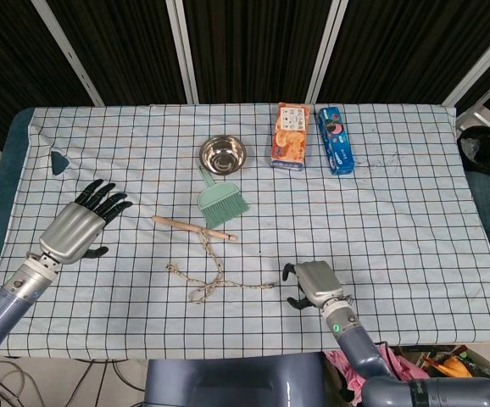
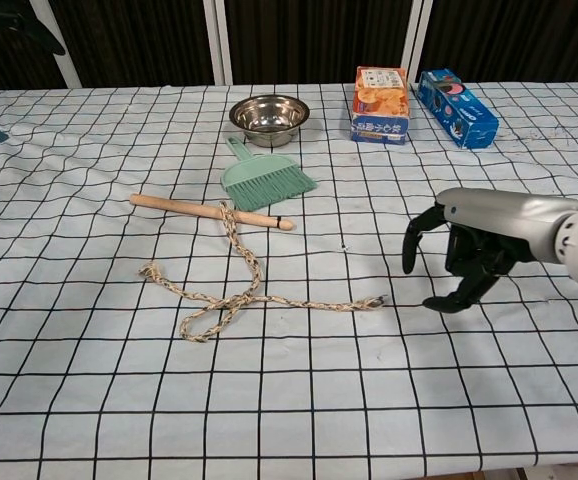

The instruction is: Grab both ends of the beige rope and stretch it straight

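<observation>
The beige rope (image 1: 213, 270) (image 2: 239, 285) lies crossed over itself on the checked cloth; one part drapes over a wooden stick (image 1: 193, 227) (image 2: 209, 212). One rope end points right, at about the middle of the table; the other lies to the left. My right hand (image 1: 311, 283) (image 2: 464, 255) hovers just right of the right rope end, fingers apart and curved down, holding nothing. My left hand (image 1: 81, 224) is far to the left of the rope, fingers spread, empty. The chest view shows only part of it.
A green hand brush (image 1: 219, 201) and a steel bowl (image 1: 222, 154) sit behind the rope. An orange box (image 1: 290, 136) and a blue box (image 1: 336, 140) stand at the back right. A small dark object (image 1: 58, 161) lies at the far left.
</observation>
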`<action>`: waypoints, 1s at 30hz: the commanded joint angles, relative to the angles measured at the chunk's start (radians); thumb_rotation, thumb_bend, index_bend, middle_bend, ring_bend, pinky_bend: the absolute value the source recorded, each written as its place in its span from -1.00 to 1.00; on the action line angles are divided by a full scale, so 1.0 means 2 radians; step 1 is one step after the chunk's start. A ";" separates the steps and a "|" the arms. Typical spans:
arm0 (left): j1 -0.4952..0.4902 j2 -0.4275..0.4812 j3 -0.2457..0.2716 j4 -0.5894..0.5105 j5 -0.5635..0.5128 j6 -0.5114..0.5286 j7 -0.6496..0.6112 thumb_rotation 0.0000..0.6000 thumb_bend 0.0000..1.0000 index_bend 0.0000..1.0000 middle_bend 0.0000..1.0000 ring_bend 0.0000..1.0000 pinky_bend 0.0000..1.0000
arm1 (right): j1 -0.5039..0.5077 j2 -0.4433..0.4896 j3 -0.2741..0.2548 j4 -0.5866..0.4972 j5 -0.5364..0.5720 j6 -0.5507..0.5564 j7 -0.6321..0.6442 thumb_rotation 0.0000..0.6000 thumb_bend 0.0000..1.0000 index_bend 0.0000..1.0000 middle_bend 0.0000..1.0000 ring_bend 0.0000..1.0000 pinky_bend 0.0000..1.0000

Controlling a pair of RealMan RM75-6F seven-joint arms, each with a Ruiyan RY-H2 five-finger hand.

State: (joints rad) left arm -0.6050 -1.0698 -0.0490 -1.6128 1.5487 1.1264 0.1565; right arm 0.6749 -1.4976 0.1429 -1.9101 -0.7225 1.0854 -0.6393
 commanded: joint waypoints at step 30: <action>-0.002 -0.011 -0.007 0.006 -0.011 -0.013 0.009 1.00 -0.75 -0.68 -0.73 -0.94 -0.97 | 0.044 -0.112 0.006 0.104 0.031 0.024 -0.030 1.00 -0.49 -0.04 1.00 1.00 1.00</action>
State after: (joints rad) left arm -0.6093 -1.0914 -0.0628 -1.6011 1.5275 1.1002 0.1738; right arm 0.7606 -1.7164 0.1559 -1.7087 -0.6632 1.1333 -0.6980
